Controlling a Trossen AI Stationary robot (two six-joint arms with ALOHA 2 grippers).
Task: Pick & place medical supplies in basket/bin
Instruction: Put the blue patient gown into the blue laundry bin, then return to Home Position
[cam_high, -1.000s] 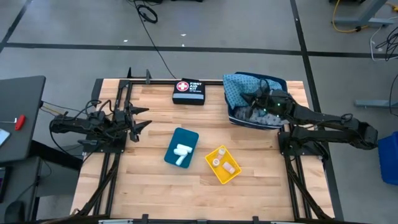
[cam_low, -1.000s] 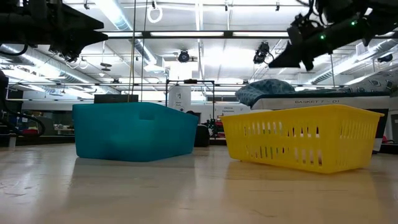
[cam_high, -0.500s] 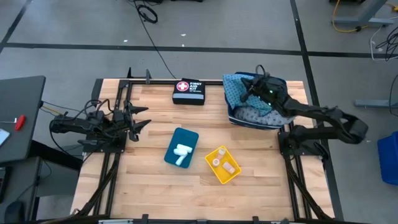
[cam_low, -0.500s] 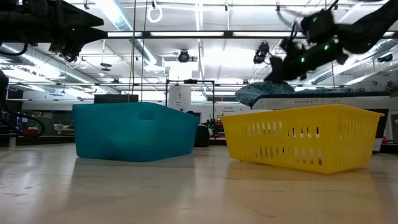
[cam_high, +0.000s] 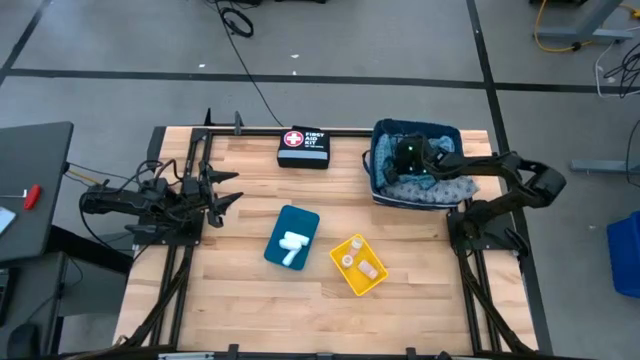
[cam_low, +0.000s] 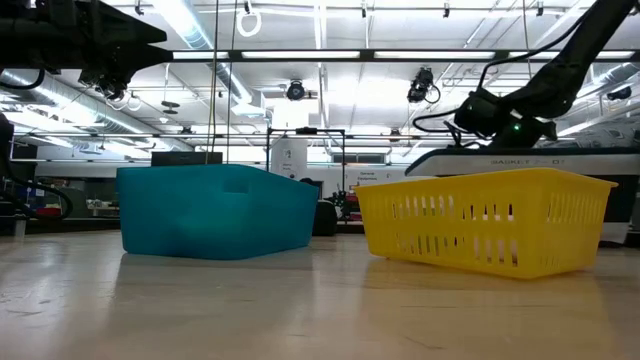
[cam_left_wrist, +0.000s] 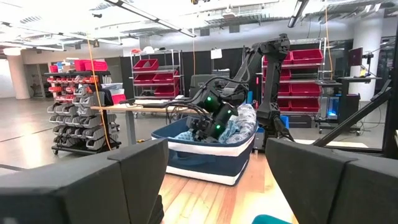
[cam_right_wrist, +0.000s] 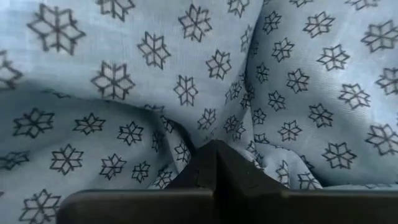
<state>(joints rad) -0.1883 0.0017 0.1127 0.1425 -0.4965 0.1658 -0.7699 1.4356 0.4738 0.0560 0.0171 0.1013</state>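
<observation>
A light-blue star-patterned cloth (cam_high: 428, 182) lies bunched inside the dark blue bin (cam_high: 377, 165) at the table's far right. My right gripper (cam_right_wrist: 216, 154) reaches down into the bin, shut on this cloth, and the cloth fills its wrist view. In the high view my right gripper (cam_high: 405, 155) sits over the bin's left half. White rolls (cam_high: 292, 243) lie in a teal tray (cam_high: 300, 218). Pale vials (cam_high: 349, 260) sit in a yellow tray (cam_high: 345, 283). My left gripper (cam_high: 228, 192) hovers open at the table's left, touching nothing. My right gripper pinches a crease of the cloth (cam_right_wrist: 198, 140) between its shut fingertips, coming from above and slanting down into the bin. Folds of fabric run together at the fingertips. One layer or several, I cannot tell. The cloth rests in the bin around the fingers.
A black first aid pouch (cam_high: 303, 147) lies at the far edge, left of the bin. The teal tray (cam_low: 215, 210) and yellow tray (cam_low: 485, 215) stand mid-table. Bare wood shows along the near edge and between my left gripper (cam_left_wrist: 214, 186) and the trays.
My right gripper dropped into the bin. The cloth, first heaped above the rim with a part hanging over the bin's left wall, has sunk inside the walls. It no longer shows above the bin in the low view.
</observation>
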